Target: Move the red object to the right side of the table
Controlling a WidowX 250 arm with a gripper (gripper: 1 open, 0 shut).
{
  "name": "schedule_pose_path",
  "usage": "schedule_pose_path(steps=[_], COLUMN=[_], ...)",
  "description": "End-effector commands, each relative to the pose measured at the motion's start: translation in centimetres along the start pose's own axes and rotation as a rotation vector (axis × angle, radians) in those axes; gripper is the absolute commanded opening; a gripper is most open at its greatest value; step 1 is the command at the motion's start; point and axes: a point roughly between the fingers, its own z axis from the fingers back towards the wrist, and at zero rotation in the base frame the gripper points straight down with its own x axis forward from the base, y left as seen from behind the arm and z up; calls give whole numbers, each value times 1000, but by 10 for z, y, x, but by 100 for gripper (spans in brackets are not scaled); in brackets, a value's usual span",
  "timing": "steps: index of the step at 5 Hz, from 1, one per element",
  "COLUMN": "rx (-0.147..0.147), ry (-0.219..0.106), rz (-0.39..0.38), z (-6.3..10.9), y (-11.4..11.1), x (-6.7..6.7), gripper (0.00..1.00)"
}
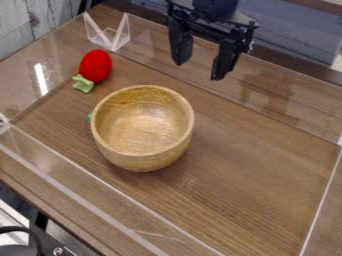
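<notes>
The red object (pixel 94 66) is a small strawberry-like toy with a green leafy end, lying on the table (pixel 254 170) at the far left. My gripper (pixel 198 66) hangs above the back middle of the table, well to the right of the red object. Its two dark fingers (pixel 222 62) point down and stand apart, open, with nothing between them.
A large wooden bowl (pixel 142 126) sits near the middle of the table, just in front of the red object. Low clear acrylic walls (pixel 80 200) edge the tabletop. A clear angled piece (pixel 107 33) stands at the back left.
</notes>
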Motion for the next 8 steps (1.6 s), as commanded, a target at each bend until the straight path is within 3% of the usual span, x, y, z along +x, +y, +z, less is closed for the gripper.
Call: schedule_pose_path(steps=[1, 2, 3, 4, 5, 6, 8], rx=[0, 5, 15, 32, 46, 51, 44], ry=[30, 14, -10, -16, -5, 11, 21], rz=[-13, 8, -30, -49, -32, -39, -68], z=[-13, -13, -5, -2, -11, -20, -31], y=[1, 36, 85, 135, 168, 181, 182], x=[3, 12, 13, 16, 15, 14, 30], gripper=[100, 100, 100, 100, 100, 100, 100])
